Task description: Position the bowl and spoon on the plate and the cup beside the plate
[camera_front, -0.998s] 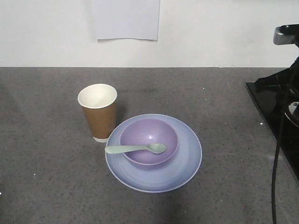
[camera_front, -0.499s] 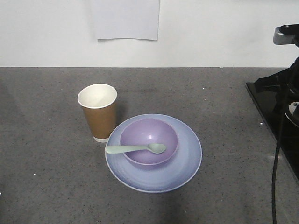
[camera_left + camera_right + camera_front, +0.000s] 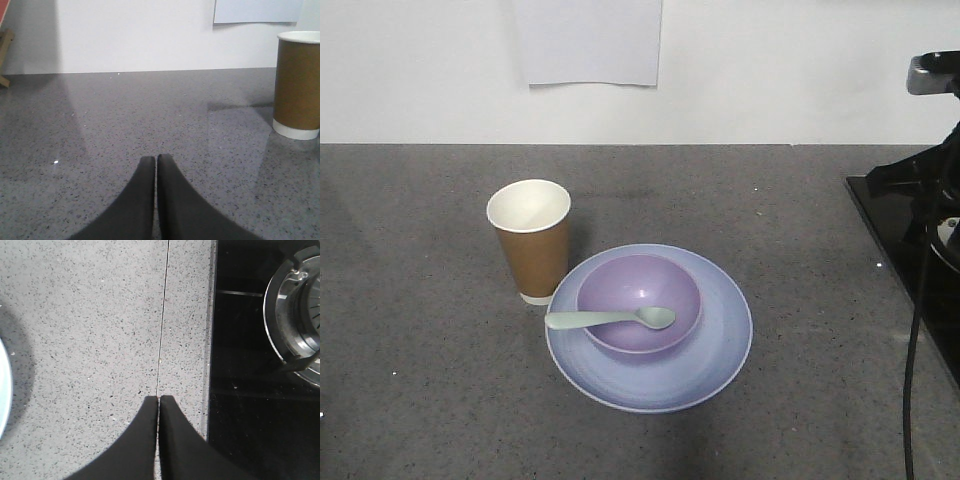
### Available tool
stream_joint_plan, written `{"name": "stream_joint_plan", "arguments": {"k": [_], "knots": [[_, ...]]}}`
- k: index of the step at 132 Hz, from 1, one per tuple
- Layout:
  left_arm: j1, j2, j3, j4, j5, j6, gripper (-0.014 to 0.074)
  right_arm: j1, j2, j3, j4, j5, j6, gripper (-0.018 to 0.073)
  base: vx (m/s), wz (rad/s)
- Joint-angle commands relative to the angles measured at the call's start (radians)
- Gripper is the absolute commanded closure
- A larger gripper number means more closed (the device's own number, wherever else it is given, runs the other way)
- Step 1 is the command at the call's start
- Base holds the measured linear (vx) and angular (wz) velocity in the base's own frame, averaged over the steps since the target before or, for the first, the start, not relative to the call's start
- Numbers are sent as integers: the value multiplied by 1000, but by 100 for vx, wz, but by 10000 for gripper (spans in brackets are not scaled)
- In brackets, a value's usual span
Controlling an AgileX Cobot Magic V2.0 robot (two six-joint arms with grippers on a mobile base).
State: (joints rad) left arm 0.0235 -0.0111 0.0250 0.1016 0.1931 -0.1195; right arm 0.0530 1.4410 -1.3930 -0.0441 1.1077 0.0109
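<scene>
The pale blue plate (image 3: 715, 355) lies mid-counter with the lavender bowl (image 3: 630, 285) standing on it. The mint-green spoon (image 3: 610, 319) rests across the bowl, handle pointing left over the rim. The brown paper cup (image 3: 532, 245) stands upright just left of the plate, almost touching its rim; the cup (image 3: 298, 85) also shows at the right of the left wrist view. My left gripper (image 3: 156, 159) is shut and empty, low over bare counter well short of the cup. My right gripper (image 3: 159, 399) is shut and empty over the counter seam, the plate's edge (image 3: 4, 390) at far left.
A black glass hob (image 3: 910, 240) with a burner (image 3: 295, 315) fills the counter's right side, beside my right gripper. A cable (image 3: 915, 360) hangs over it. A white wall with a taped paper sheet (image 3: 588, 40) backs the counter.
</scene>
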Motion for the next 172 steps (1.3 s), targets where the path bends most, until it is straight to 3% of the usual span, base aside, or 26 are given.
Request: {"name": "stream_joint_plan", "arguments": {"k": [1,27,52,79,125,172], "knots": [[3,-16,8,0,-76,-11,604,-4,-78,-25,-4,-72,-24,566,0,0],[3,-16,8,0,-76,-11,604,-4,-254,137,26,-373,-23,566,0,0],[3,-16,8,0,-76,-11,604,-4,-514,503,23,-745,-23,566,0,0],[3,-16,8,0,-76,-11,604,-4,-800,886,23,-1042,-23,566,0,0],[3,-16,8,0,-76,-11,604,-4,-1161,1220,23,-1091,-23,566,0,0],[3,-16,8,0,-76,-11,604,-4,-1403,1429,22,-1117,-23,566,0,0]]}}
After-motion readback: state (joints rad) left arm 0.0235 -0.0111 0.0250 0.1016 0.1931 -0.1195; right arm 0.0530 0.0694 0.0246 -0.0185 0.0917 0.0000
